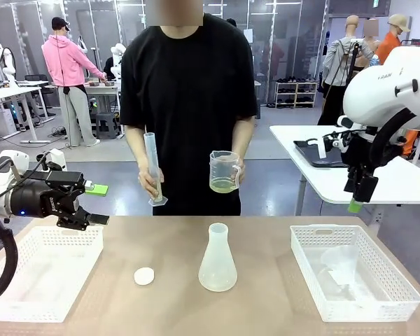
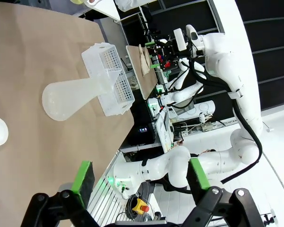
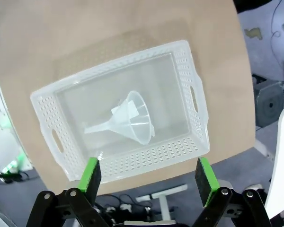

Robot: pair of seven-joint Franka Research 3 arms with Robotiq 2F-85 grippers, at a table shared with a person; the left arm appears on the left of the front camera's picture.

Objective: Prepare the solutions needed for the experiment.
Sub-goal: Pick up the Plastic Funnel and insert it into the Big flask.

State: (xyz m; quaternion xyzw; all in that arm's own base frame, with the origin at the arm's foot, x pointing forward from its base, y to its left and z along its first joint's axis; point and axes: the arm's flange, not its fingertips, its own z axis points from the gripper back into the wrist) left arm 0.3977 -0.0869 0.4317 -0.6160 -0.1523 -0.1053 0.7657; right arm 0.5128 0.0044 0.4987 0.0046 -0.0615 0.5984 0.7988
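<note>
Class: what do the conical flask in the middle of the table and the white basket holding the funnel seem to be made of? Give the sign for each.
Conical flask: probably plastic, frosted and translucent; its walls look milky, not glass-clear.
Basket: white moulded plastic, matt; its perforated grid walls and cut-out handles suggest it.

You will find no word or number here that reads cleanly. To the right of the person [image 1: 189,91], the white right arm [image 1: 395,87] carries a short line of grey letters on its housing, too small to spell out. At the left of the front view, the left gripper [image 1: 96,204] has faint pale print on its black body, also unreadable. The graduated cylinder [image 1: 152,168] and measuring jug [image 1: 224,171], both in the person's hands, show scale marks, but no figures can be read.
</note>
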